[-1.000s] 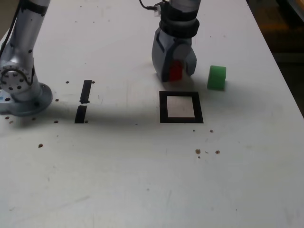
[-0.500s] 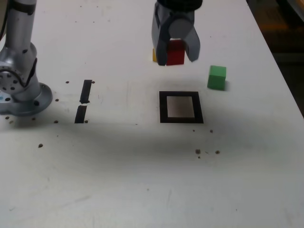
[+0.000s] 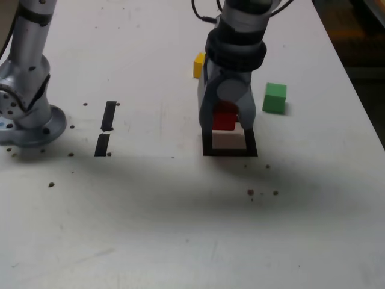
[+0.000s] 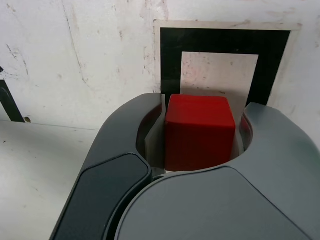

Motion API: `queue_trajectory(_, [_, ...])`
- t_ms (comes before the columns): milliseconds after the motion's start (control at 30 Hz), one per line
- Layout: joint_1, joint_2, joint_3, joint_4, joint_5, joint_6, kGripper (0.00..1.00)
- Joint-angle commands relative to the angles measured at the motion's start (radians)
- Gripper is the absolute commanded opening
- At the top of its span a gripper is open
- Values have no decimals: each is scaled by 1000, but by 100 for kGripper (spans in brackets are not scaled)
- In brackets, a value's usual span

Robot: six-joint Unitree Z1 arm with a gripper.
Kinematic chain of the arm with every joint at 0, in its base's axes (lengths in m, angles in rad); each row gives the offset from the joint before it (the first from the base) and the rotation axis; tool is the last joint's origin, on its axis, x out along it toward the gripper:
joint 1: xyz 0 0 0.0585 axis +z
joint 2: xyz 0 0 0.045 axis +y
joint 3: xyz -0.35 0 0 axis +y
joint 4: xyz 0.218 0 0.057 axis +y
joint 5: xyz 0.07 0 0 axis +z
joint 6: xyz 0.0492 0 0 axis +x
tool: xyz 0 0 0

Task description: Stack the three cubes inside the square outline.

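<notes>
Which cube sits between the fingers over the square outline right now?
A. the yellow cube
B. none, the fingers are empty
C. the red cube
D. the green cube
C. The gripper is shut on the red cube above the square outline, while the yellow cube and the green cube rest on the table apart from it.

I see a smooth, matt red cube (image 4: 200, 131) between grey, slightly glossy plastic-looking gripper (image 4: 200, 150) shells. The white table (image 3: 180, 229) looks scuffed and speckled; the square outline (image 4: 270, 45) reads as matt black tape.
</notes>
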Motion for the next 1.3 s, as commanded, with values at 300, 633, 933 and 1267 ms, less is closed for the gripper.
queue_trajectory(300, [10, 42, 69, -128, -7, 3, 19])
queue_trajectory(633, [15, 68, 69, -141, -10, 16, 53])
queue_trajectory(933, [21, 25, -5, -4, -4, 21, 100])
queue_trajectory(1267, [246, -165, -17, 145, 72, 278, 100])
